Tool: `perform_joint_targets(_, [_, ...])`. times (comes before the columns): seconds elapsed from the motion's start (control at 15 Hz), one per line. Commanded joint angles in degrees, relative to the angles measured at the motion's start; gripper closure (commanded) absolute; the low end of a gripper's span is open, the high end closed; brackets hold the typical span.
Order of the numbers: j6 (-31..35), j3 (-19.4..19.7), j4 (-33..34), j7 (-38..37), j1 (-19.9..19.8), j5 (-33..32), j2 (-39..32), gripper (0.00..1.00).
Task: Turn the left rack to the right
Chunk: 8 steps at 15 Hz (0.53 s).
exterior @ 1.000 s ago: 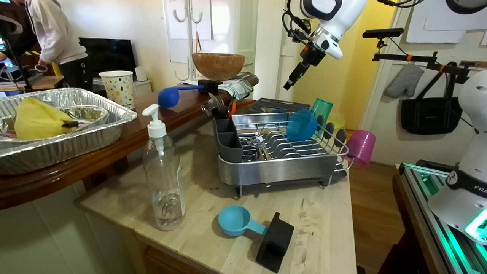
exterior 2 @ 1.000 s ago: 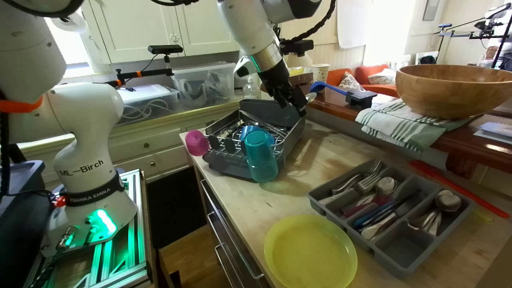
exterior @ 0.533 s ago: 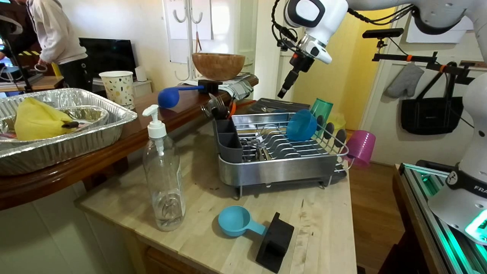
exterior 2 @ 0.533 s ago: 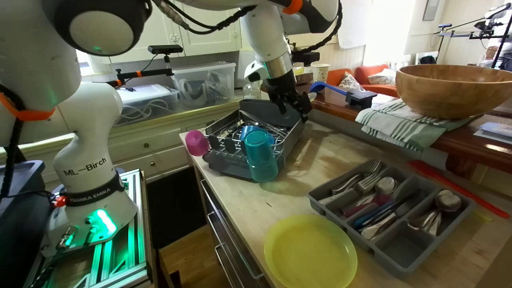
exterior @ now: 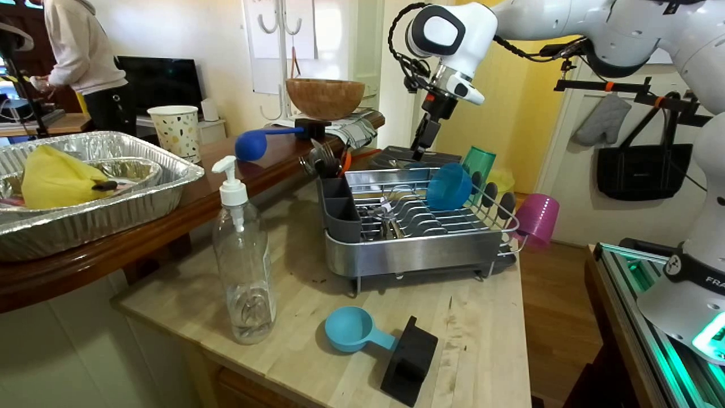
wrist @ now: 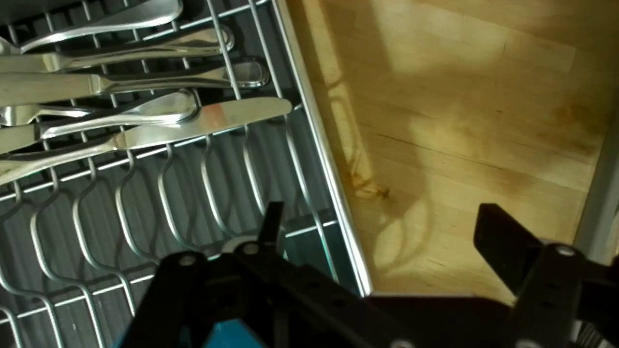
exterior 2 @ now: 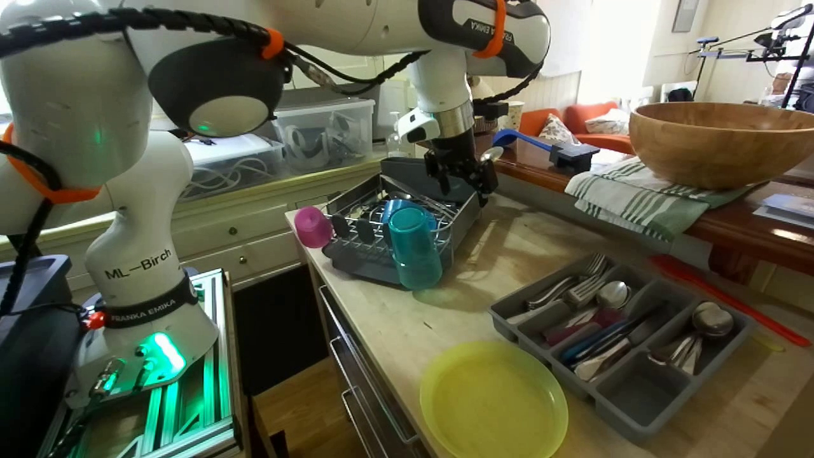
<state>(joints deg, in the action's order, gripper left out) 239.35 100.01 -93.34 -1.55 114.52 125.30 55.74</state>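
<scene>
Spread wide with nothing in its grasp, the gripper (wrist: 382, 212) hangs astride one side wall (wrist: 331, 169) of the wire dish rack (exterior: 419, 255): reading the wrist view from the left, one finger (wrist: 272, 224) is over the wires, then comes the rim of the wall, then the opposite finger (wrist: 505, 239) over the wooden counter (wrist: 464, 116). By that I'd put the task at its approach, with the lining-up as good as done; closing on the wall, turning the rack to the right and letting go all look to be left. In an exterior view the rack stands close along the counter's right edge; from left to right it has the cutlery caddy (exterior: 342, 221), the blue cup (exterior: 446, 190), the teal cup (exterior: 478, 162) and the pink cup (exterior: 537, 218), which juts out past that edge. How far a turn is wanted cannot be told. Of what is hard to make out: far left in an exterior view, the foil pan (exterior: 141, 212) is cut by the frame; the wrist view loses the rack's left part, the dark gripper covers its lower stretch with just a patch of blue showing, probably the blue cup, and whether either fingertip touches the wall is unclear.
</scene>
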Motion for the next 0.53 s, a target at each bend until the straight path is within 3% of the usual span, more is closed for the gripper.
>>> perform_joint_targets(0.0, [3.8, -0.4, 3.7, 3.1, 2.9, -4.3, 5.1, 0.0])
perform_joint_targets(0.4, [5.5, -0.1, 6.7, 4.7, 6.1, -9.0, 9.6, 0.0])
perform_joint_targets(0.47, [4.5, 1.7, 7.5, 6.0, 7.0, -7.3, 8.4, 0.07])
